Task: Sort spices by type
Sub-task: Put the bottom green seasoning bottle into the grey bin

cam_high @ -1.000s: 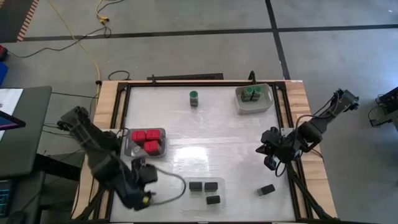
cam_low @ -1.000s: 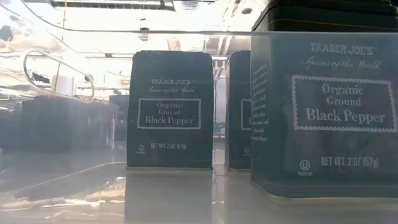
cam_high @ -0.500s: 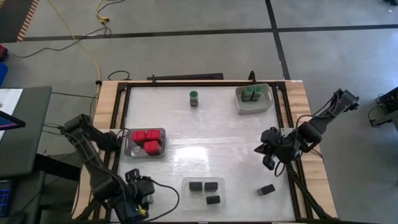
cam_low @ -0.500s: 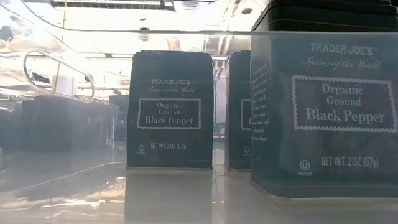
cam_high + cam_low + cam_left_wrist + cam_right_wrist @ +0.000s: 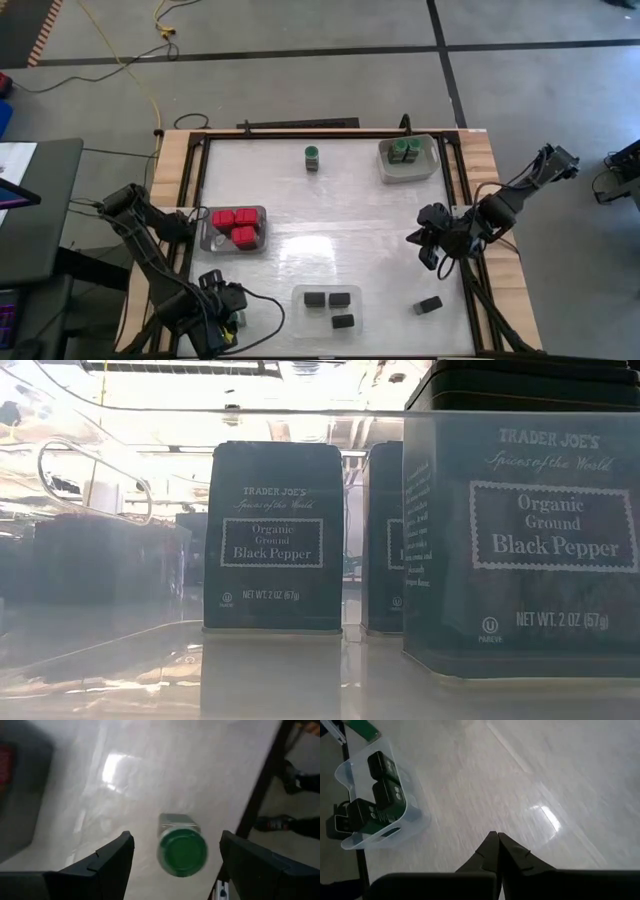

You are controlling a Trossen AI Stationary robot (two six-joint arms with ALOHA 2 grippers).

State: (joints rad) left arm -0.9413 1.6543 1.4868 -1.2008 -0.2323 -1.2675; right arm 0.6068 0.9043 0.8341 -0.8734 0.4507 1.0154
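Hovering with fingers apart over a round green-lidded glass spice jar (image 5: pixel 182 851) at the table's seven o'clock corner, the left gripper (image 5: pixel 172 857) is lining up a pick, likely needing descent, while the right gripper (image 5: pixel 497 847) is waiting pinched together at four o'clock.

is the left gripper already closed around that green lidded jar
No: the left gripper is open, its fingers standing clear on either side of the green-lidded jar.

Right gripper (image 5: pixel 497 840): dark fingers pressed together, tips meeting, hanging over bare white table (image 5: pixel 560 775) with a bright glare patch just beyond the tips. Well apart, a clear tray (image 5: pixel 415 812) near the table edge holds three black boxes (image 5: pixel 384 790). Green item at frame corner, unidentifiable.
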